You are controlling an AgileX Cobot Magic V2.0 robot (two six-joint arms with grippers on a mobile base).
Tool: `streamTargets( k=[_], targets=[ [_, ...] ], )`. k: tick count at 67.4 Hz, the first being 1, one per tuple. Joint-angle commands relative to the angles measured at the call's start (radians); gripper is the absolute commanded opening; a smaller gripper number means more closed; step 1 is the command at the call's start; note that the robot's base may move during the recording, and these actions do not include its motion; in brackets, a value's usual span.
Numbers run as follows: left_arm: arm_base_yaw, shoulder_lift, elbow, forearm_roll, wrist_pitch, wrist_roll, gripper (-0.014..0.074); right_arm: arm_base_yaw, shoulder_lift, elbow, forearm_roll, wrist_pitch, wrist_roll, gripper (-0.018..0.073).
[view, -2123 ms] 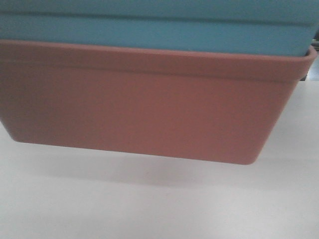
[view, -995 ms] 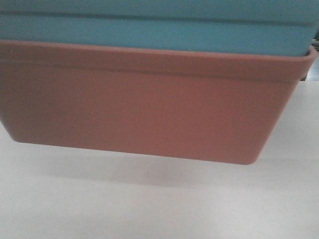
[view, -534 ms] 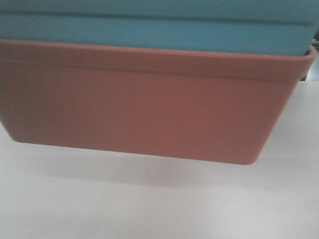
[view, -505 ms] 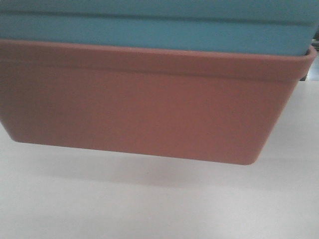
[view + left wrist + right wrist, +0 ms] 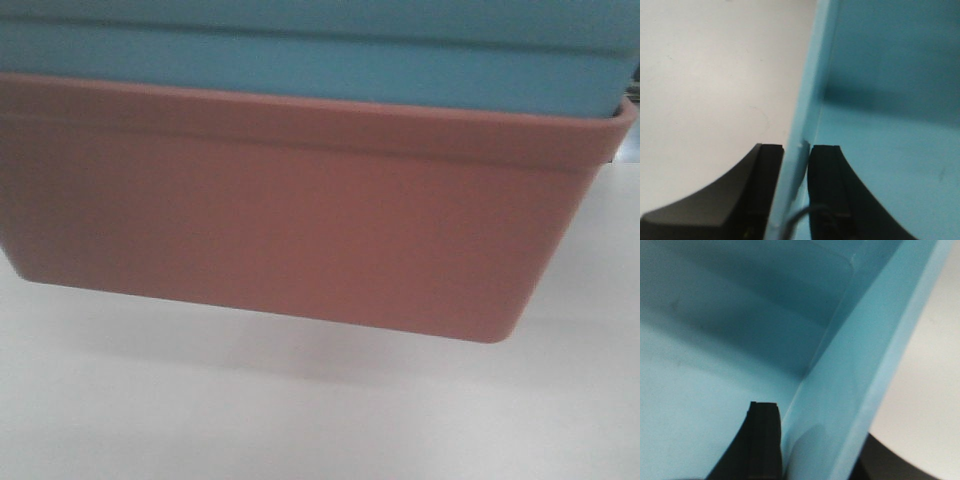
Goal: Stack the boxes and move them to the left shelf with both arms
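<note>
The light blue box (image 5: 300, 65) sits nested inside the salmon pink box (image 5: 300, 210), and the stack fills the front view close up. It hangs a little above the white tabletop (image 5: 300, 420), with a soft shadow under it. My left gripper (image 5: 796, 150) is shut on the blue box's (image 5: 890, 75) side wall, one finger outside and one inside. My right gripper (image 5: 815, 435) is shut on the opposite wall of the blue box (image 5: 715, 340); its inner finger shows and the outer one is mostly hidden under the rim. The left shelf is out of view.
White tabletop lies outside the box walls in the left wrist view (image 5: 715, 75) and the right wrist view (image 5: 935, 390). A sliver of dark background shows at the right edge of the front view (image 5: 632, 120).
The stacked boxes have shifted slightly in the front view. The pink box's lower right corner now sits a little lower and its left rim a little higher. Both grips are unchanged.
</note>
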Motion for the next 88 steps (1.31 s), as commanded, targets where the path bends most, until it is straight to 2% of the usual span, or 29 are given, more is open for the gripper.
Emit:
streamTargets(
  k=[1,11,41,55,88],
  targets=[
    [-0.027,-0.025,-0.045,0.013,-0.213,0.005,-0.0008,0.05,-0.033,-0.061,0.032,-0.174,-0.025,0.0056],
    [-0.027,0.0,-0.045,0.002,-0.213,-0.005,-0.0008,0.058,-0.004,-0.098,0.032,-0.15,0.03,0.0056],
    [-0.025,0.018,-0.045,-0.001,-0.265,-0.009,-0.0008,0.119,0.033,-0.129,0.031,-0.13,0.033,0.0056],
    [-0.025,0.018,-0.045,0.021,-0.265,-0.009,-0.0008,0.119,0.033,-0.129,0.029,-0.126,0.033,0.0056],
    [-0.025,0.019,-0.045,0.02,-0.265,-0.009,-0.0008,0.119,0.033,-0.129,0.029,-0.122,0.033,0.0056]
  ],
)
